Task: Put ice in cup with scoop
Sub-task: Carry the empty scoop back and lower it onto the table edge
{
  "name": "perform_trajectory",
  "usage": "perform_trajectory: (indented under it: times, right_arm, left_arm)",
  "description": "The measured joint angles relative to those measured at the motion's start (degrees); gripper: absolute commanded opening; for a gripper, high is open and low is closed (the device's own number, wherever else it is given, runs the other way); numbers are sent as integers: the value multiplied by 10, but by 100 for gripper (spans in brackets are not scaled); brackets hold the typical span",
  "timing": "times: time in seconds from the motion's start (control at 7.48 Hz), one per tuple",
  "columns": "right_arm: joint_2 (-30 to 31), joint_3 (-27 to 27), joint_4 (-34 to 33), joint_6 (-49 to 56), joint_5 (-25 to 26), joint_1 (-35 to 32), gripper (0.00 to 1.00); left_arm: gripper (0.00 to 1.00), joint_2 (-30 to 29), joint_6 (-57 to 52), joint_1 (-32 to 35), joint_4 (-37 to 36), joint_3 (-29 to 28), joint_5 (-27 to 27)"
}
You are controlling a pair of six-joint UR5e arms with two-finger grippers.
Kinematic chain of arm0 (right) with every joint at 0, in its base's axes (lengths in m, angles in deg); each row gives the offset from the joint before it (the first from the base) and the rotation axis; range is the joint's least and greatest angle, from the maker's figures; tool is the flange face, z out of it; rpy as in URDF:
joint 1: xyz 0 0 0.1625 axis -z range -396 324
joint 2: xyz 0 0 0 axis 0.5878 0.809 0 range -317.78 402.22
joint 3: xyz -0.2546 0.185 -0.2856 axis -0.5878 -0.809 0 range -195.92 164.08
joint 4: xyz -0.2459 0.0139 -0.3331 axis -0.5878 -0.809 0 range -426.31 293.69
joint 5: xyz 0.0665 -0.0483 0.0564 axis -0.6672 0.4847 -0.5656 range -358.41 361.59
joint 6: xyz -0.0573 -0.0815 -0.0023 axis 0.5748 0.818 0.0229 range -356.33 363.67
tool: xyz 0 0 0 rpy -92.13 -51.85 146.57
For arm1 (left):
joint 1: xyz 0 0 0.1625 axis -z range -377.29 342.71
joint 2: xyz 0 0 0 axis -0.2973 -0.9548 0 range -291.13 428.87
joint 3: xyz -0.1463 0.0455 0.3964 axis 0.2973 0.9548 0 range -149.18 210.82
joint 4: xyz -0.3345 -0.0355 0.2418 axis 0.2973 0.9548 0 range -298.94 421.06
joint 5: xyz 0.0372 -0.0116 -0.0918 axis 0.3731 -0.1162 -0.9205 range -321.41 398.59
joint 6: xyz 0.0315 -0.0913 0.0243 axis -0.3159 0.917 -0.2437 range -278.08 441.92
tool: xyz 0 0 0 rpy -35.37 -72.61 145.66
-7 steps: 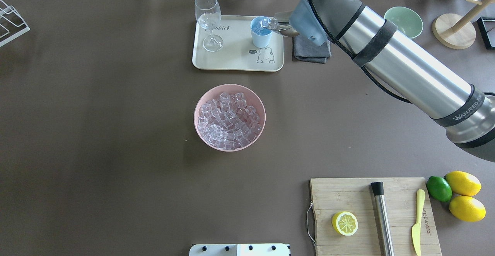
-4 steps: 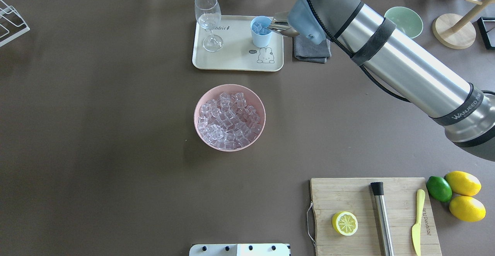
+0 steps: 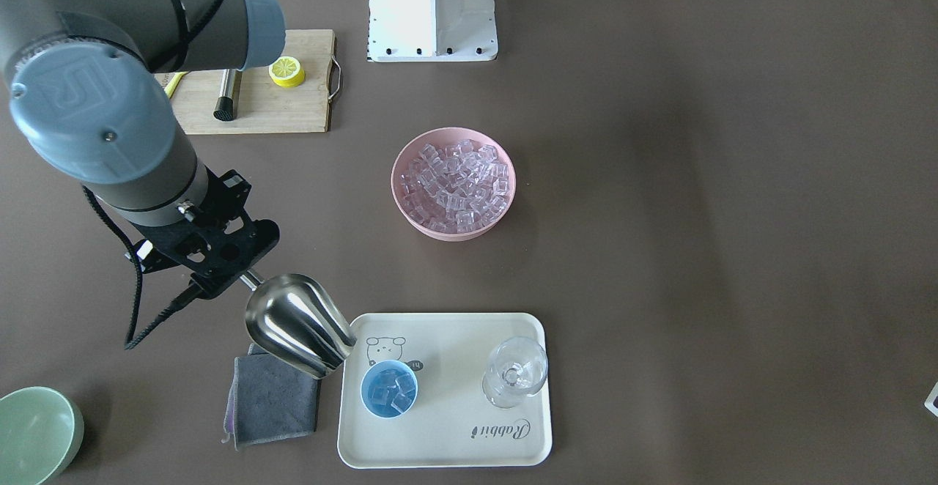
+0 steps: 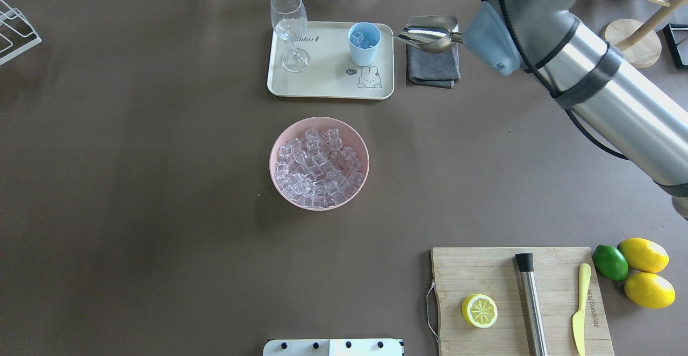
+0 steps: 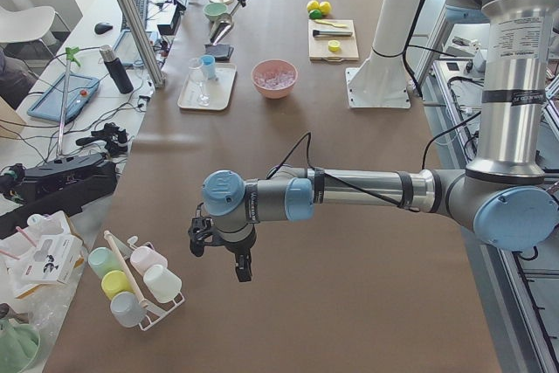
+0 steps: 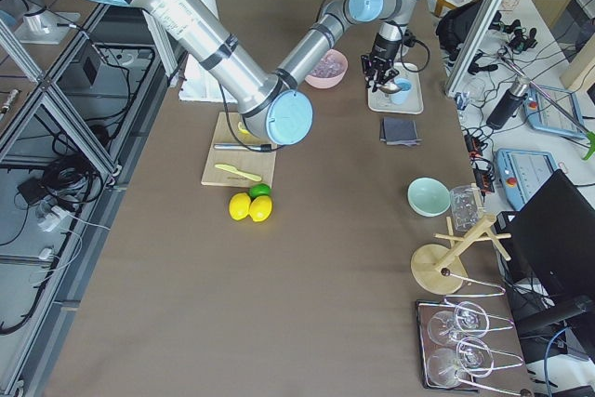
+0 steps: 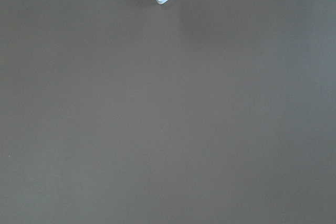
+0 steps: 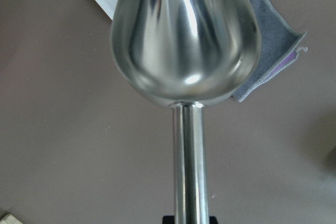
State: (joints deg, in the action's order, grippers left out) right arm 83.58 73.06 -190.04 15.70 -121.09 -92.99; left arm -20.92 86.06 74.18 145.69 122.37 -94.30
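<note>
the shiny silver metal scoop (image 4: 430, 32), empty, is gripped by the right fingers (image 3: 226, 280) near the small light-blue cup (image 4: 364, 43), where small clear ice cubes (image 3: 389, 391) are seen; pouring is judged done and withdrawal is called for. the left fingers (image 5: 243, 268) are apart.

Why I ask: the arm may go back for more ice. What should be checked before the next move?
1. Shiny silver metal scoop empty: ok, no cubes show in its trough.
2. Right tool shut on the scoop's rod handle: ok.
3. Small light-blue cup upright on the cream tray, clear ice cubes inside: ok.
4. Scoop clear of the cup: ok, it hangs beside it, over the grey folded cloth.
5. Pink round bowl stocked with ice: ok.
6. Left tool open or shut: open.
</note>
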Motion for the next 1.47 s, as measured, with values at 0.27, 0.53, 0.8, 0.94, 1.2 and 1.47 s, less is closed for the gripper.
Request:
perform_trajectory:
  times: [0.27,0.53,0.8,0.94,1.2,1.47]
  right_arm:
    - [119,114,1,-78,-47,-44,0]
    - [233,197,27,-238,-71,-66,0]
    - [374,235,156,-334,-77,-84,0]
    - [449,241,252,-374,-76,-93,0]
    - [571,215,420,-402,-68,-122,0]
    - [615,160,521,-400,-70,-142,0]
  left_arm:
    - [99,0,0,0,0,0,0]
    - [99,0,0,-1,1,0,-1]
    - [99,0,0,-1,1,0,-1]
    - [99,0,1,-2,1,0,-1]
    - [99,0,1,-3,1,0,-1]
    - [99,0,2,-3,1,1,-1]
